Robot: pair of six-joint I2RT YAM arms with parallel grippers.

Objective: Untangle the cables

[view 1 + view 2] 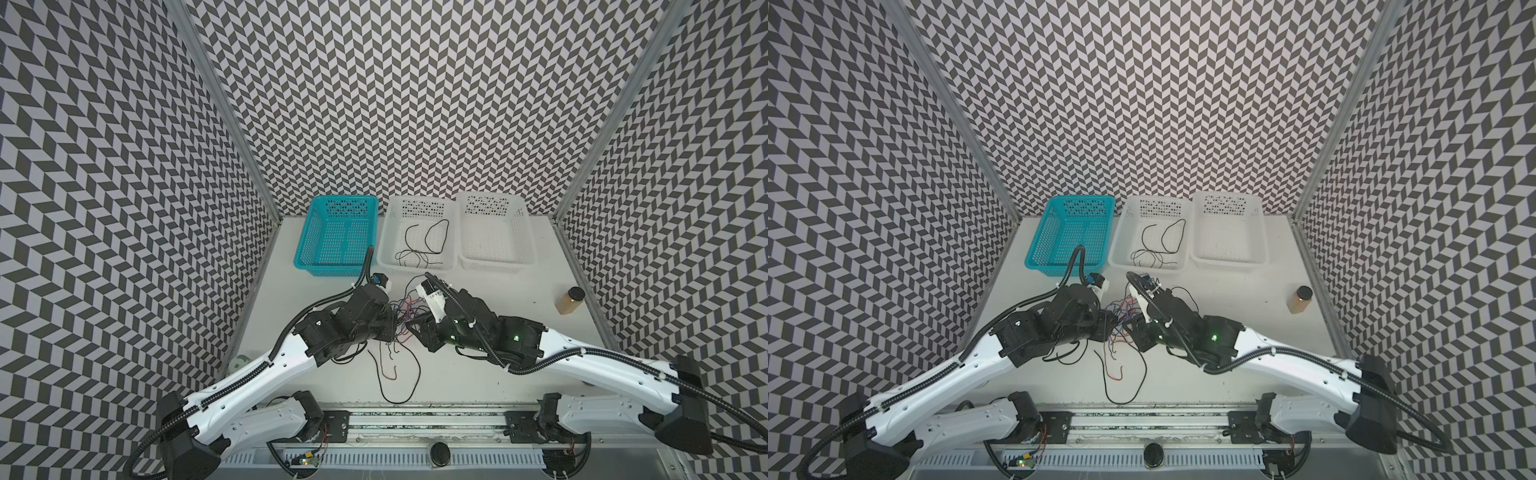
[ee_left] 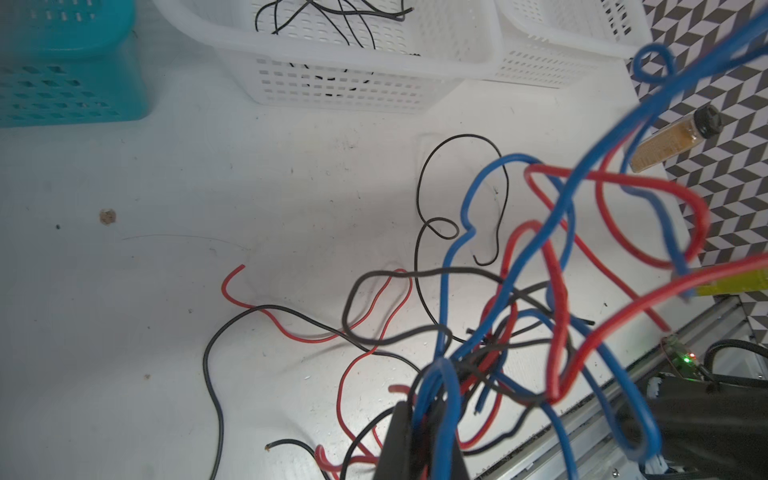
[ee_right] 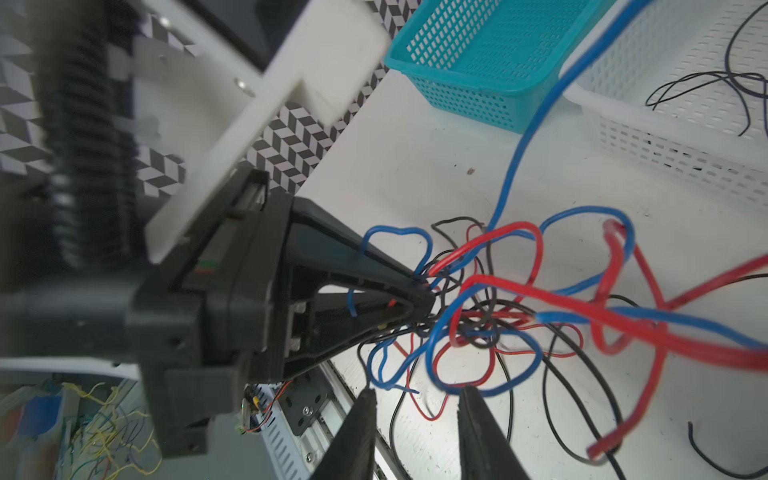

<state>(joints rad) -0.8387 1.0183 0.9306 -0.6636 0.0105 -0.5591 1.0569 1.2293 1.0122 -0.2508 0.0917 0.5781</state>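
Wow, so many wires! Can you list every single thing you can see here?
tangled cables: too knotted to count; red, blue and black; middle of the table, between the two claws
black cables: a few; black; inside the middle basket
teal basket: one; teal; back left of the table
white baskets: two; white; back middle and back right
jar: one; brown inside with a black lid; right side of the table
table: one; white; under everything
left claw: one; black; shut on the tangled cables
right claw: one; black; open, close to the tangle
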